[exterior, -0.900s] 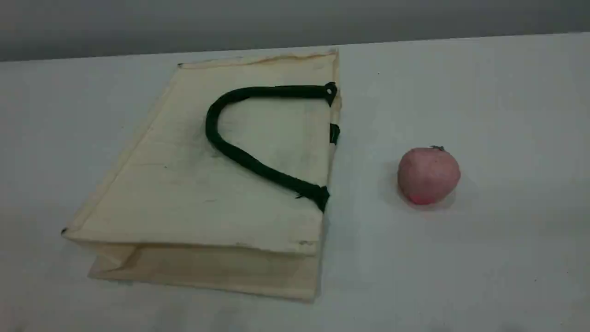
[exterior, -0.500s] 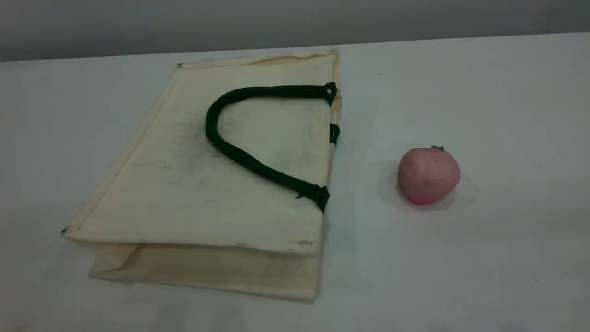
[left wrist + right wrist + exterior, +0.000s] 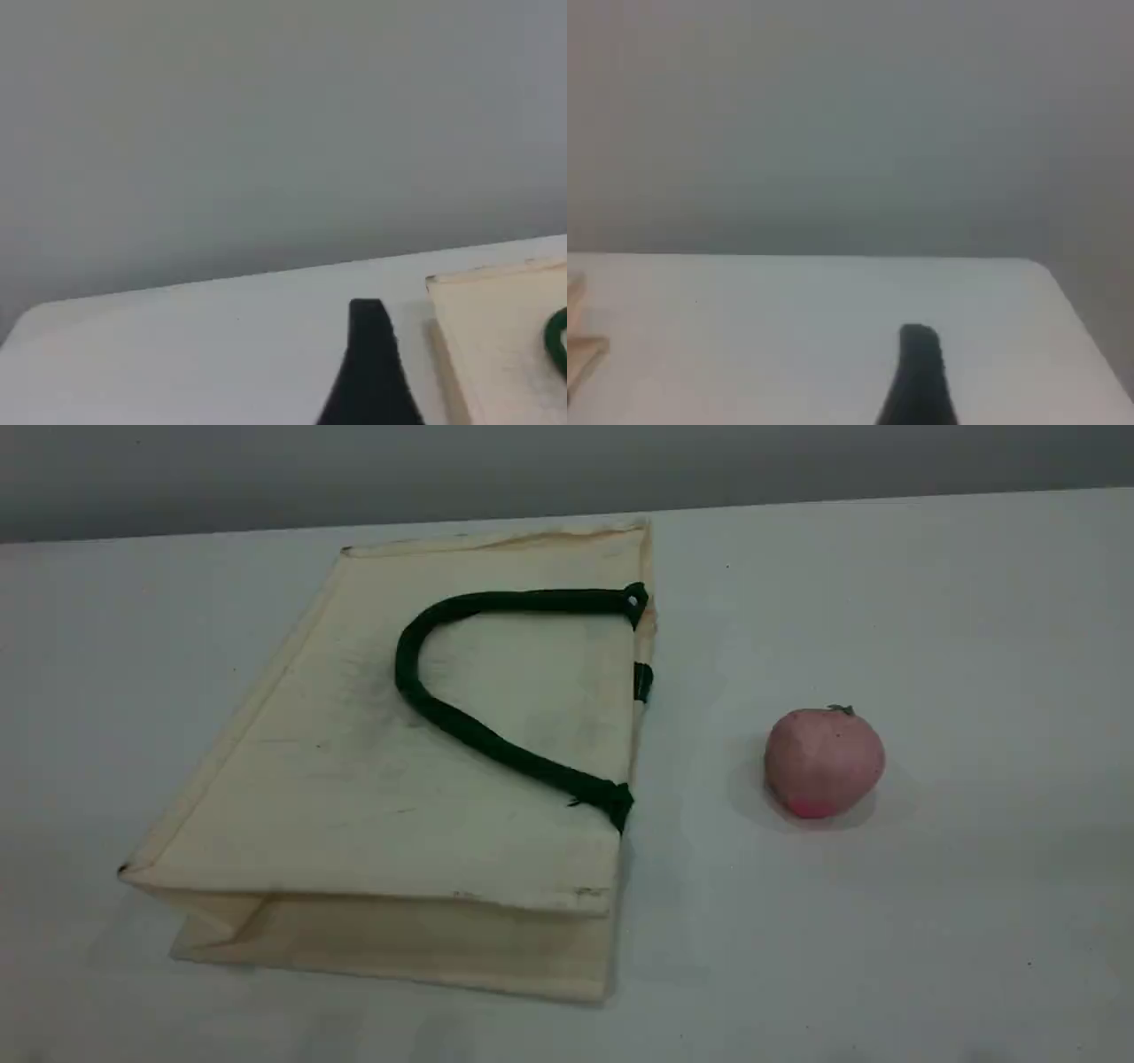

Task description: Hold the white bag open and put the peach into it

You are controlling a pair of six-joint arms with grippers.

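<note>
Plainly, the left fingers [image 3: 368,354] are released: one dark fingertip shows at the bottom of the left wrist view, in the air above the pale grey bench [image 3: 974,646], grasping nothing. The right fingers [image 3: 920,372] are released too. One dark tip shows over bare bench surface, with the bench's far corner off to its right.

Just right of the left fingertip, in that same view, lies a corner of the large rectangular cream canvas bag [image 3: 372,797], and a sliver of dark green shows at the view's right edge.

In the scene view the bag lies flat on its side on the bench, left of the middle. Its mouth edge is turned to the right and pressed shut. A dark green rope handle [image 3: 532,600] lies in a loop across the upper panel, both ends fixed at the mouth edge. A small dark green tab [image 3: 643,682] sits between them. The folded gusset shows along the near side.

The small round pink-red peach [image 3: 824,762], with a tiny dark stem, sits on the bench to the right of the bag. It is apart from the bag, opposite the mouth edge. Behind the bench rises a plain grey wall [image 3: 532,469].
</note>
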